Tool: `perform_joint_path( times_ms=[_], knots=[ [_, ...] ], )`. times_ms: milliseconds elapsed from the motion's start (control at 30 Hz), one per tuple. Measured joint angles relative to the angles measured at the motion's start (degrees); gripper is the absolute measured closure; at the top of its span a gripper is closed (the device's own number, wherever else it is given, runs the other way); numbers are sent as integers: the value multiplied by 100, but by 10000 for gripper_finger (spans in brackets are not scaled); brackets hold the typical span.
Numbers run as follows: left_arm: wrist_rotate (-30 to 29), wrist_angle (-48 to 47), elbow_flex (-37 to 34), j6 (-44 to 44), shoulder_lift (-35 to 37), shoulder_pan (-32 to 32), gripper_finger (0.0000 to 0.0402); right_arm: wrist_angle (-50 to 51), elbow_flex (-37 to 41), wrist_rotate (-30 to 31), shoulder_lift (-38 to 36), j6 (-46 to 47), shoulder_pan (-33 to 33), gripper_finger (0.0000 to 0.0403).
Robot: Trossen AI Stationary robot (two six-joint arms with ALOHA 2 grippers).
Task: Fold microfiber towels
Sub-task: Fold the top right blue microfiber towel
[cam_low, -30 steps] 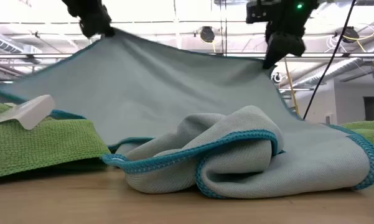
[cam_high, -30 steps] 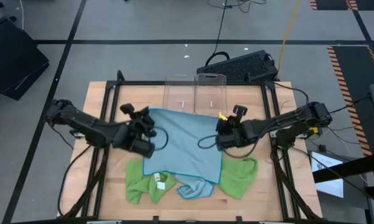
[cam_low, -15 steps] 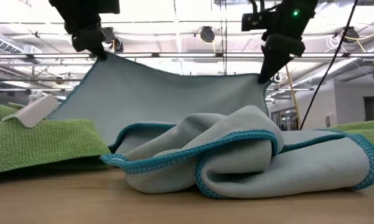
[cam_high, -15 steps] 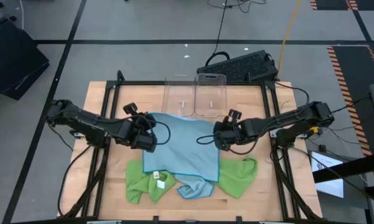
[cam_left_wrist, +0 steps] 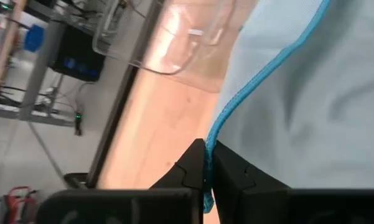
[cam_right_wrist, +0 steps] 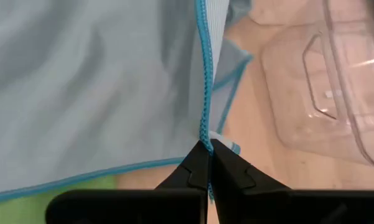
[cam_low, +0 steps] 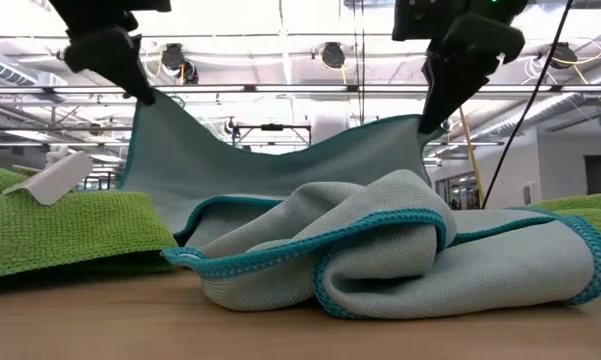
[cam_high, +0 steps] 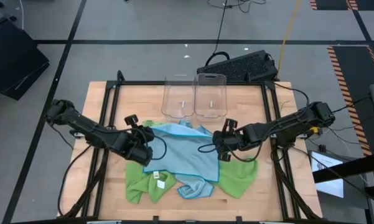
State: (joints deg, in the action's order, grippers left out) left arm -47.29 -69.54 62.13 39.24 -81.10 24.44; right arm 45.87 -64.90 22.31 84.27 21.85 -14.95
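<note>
The light blue towel [cam_high: 183, 149] lies near the middle of the table [cam_high: 112, 106], its near part resting on the other cloths and its far edge lifted and carried back toward the front. The left gripper [cam_high: 143, 146] is pressed together on the teal hem at one side; the right gripper [cam_high: 224, 143] pinches the opposite hem (both wrist views show the edge caught between closed fingertips). In the low view the towel hangs slack between them, sagging at its middle.

Step in hand, by my judgement: the first fold, bringing the far edge over to the near edge. The next move calls for both arms to lower that edge evenly onto the near hem, keeping it square, before letting go.

Around it: a green towel [cam_high: 137, 180] at the left front, another green towel [cam_high: 239, 177] at the right front, a crumpled blue towel [cam_high: 196, 188] between them, and two clear bins [cam_high: 196, 93] at the back.

Against a second earlier, the grippers have come nearer the front, the towel covers less table, and bare wood shows before the bins.
</note>
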Motion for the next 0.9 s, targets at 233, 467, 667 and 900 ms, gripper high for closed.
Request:
perform_joint_path(
  times_ms=[233,467,667,900],
  knots=[
    [242,18,0,317,1,486,394,-188,85,-467,0,329,-151,403],
    [470,86,0,687,0,832,385,-673,594,-1002,2,716,-268,403],
    [704,292,0,894,0,1021,389,-1277,911,-1684,4,904,-321,403],
    [896,712,0,912,2,1152,389,-1517,1116,-1856,4,1356,-318,403]
  ],
)
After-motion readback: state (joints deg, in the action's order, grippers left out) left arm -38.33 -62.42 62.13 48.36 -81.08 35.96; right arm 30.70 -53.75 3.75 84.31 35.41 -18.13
